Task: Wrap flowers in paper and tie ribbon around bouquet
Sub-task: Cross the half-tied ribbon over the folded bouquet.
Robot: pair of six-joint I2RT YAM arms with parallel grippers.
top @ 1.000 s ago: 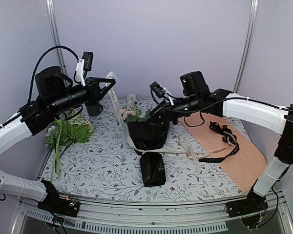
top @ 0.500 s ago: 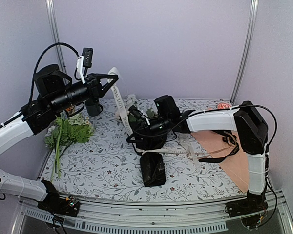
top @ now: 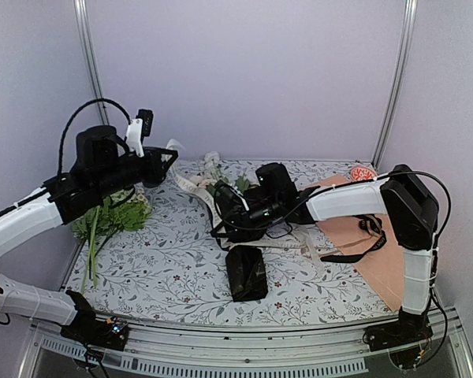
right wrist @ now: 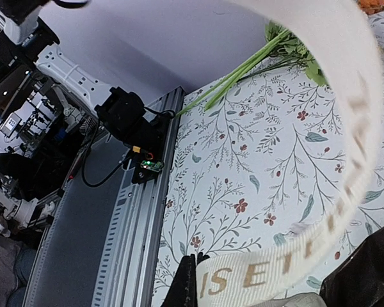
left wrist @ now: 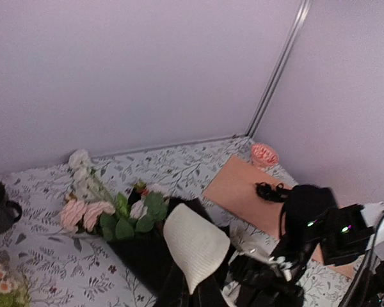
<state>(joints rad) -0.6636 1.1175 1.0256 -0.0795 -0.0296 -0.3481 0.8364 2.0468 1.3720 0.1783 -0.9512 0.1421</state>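
The bouquet [top: 247, 272] is lying in the middle of the table [top: 165, 268]. Its pink and white flowers [left wrist: 89, 214] poke out of the black paper [left wrist: 144, 265] toward the back wall. The ribbon [top: 193, 187] runs from it up to the left gripper [top: 168, 156], which is clamped on it. The right gripper [top: 223, 207] is pinched on the ribbon too, I think, right beside the paper, but it's hard to see.

Robotics lab booth: plain lilac walls [top: 244, 79], aluminium rail [top: 244, 350], equipment [right wrist: 25, 160] beyond.
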